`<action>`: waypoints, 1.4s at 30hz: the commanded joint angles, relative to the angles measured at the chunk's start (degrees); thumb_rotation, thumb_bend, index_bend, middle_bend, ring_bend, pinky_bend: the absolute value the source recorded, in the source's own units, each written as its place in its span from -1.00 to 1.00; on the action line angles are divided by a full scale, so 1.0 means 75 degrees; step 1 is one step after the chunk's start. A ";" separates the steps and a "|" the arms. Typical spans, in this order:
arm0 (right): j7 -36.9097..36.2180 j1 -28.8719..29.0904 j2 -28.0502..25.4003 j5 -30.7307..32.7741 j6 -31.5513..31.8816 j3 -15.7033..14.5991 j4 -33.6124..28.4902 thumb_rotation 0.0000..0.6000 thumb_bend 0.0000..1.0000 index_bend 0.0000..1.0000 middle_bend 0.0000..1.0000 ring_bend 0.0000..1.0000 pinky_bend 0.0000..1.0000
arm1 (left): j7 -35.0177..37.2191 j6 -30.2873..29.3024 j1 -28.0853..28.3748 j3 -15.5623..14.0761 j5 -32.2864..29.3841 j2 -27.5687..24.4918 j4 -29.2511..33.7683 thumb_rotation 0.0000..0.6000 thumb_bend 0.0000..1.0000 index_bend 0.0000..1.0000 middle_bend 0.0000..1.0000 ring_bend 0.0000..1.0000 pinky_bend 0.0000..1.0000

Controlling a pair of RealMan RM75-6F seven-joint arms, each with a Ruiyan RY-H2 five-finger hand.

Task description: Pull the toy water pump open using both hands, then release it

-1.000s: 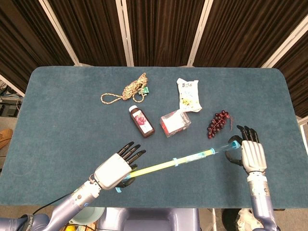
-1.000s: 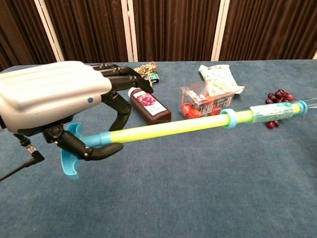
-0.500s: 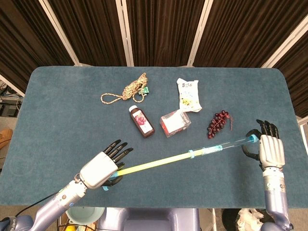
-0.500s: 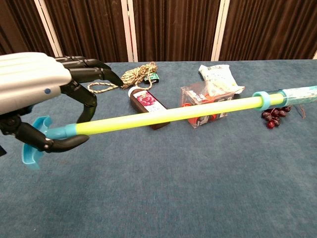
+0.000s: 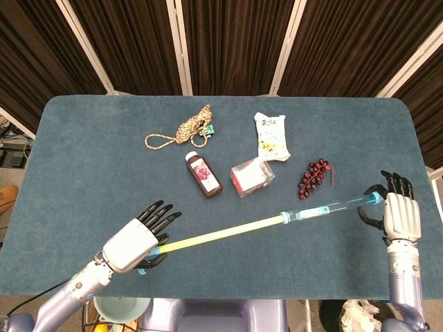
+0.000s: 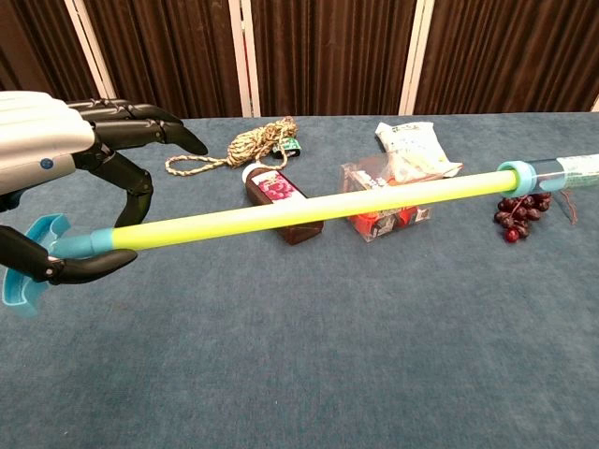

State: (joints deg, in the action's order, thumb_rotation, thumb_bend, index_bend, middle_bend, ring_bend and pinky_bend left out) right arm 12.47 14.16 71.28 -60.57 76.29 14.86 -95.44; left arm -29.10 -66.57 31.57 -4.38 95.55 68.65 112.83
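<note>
Pump (image 5: 277,222) stretched long above the table (image 5: 83,166), running from near-left edge up toward the right edge, clear of the cloth in the chest view. Yellow rod (image 6: 309,209) drawn far out of the clear barrel (image 5: 325,208), blue collar (image 6: 517,177) marking the join. Left hand (image 5: 135,242) holding the blue handle (image 6: 28,267) end: thumb hooked under the rod, one finger curled over it, the rest held straight and spread forward. Right hand (image 5: 398,213) at the barrel's far tip, by the table's right edge, fingers pointing up, thumb curled around toward the tip; grip itself hard to make out, so cannot tell whether holding or merely touching. Beyond the rod: grapes (image 5: 315,176) just past the barrel, box (image 5: 252,176), bottle (image 5: 203,174), packet (image 5: 270,137) and rope (image 5: 183,131) farther back.
</note>
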 commanded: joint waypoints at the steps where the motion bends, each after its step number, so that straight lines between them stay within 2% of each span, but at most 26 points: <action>1: 0.0026 -0.0005 -0.0038 -0.0002 -0.0047 -0.0051 -0.0018 1.00 -0.27 0.02 -0.86 -0.95 -1.00 | 0.0003 0.0018 -0.0031 0.0002 -0.0004 -0.0010 -0.0006 1.00 -0.42 -0.10 -0.91 -1.00 -0.87; 4: 0.0121 0.0000 -0.0143 0.0000 -0.0157 -0.0143 -0.0102 1.00 -0.36 -0.52 -0.99 -1.00 -1.00 | -0.0056 0.0073 -0.0095 -0.0006 -0.0132 -0.0054 0.0009 1.00 -0.65 -0.52 -0.99 -1.00 -0.92; 7: 0.0267 0.0010 -0.0272 0.0081 -0.0285 -0.0224 -0.0232 1.00 -0.42 -0.68 -1.00 -1.00 -1.00 | -0.0149 0.0107 -0.0166 0.0019 -0.0325 -0.0102 0.0044 1.00 -0.72 -0.76 -1.00 -1.00 -0.94; 16: 0.0365 -0.0009 -0.0422 0.0305 -0.0313 -0.0256 -0.0497 1.00 -0.43 -0.69 -1.00 -1.00 -1.00 | -0.0145 0.0048 -0.0382 0.0114 -0.0783 -0.0320 0.0054 1.00 -0.73 -0.83 -1.00 -1.00 -0.94; 20: 0.0357 -0.0077 -0.0579 0.0040 -0.0330 -0.0461 -0.0632 1.00 -0.47 -0.69 -1.00 -1.00 -1.00 | 0.0023 -0.0274 -0.0688 0.0036 -0.0889 -0.0490 0.0022 1.00 -0.79 -0.84 -1.00 -1.00 -0.94; 26: 0.0350 -0.0293 -0.0764 -0.1520 0.0030 -0.1174 -0.0503 1.00 -0.67 -0.69 -1.00 -1.00 -1.00 | 0.0072 -0.1633 -0.1708 -0.0174 -0.0913 -0.0658 -0.0037 1.00 -0.86 -0.90 -1.00 -1.00 -0.94; 33: -0.0306 -0.0676 -0.1181 -0.2661 0.0436 -0.1709 -0.0668 1.00 -0.80 -0.73 -1.00 -1.00 -1.00 | 0.1377 -0.3128 -0.2809 -0.0571 -0.0244 -0.0985 -0.0766 1.00 -0.88 -1.00 -1.00 -1.00 -0.98; 42: -0.1015 -0.1111 -0.1327 -0.3271 0.1144 -0.1868 -0.0316 1.00 -0.80 -0.80 -1.00 -1.00 -1.00 | 0.2836 -0.4305 -0.3874 -0.0836 -0.0011 -0.1106 -0.2175 1.00 -0.89 -1.00 -1.00 -1.00 -0.98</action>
State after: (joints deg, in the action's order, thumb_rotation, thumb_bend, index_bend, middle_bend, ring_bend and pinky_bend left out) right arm 5.61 6.37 61.38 -84.57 84.15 0.93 -98.49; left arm -10.24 -97.28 4.19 -9.97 95.03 60.48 99.31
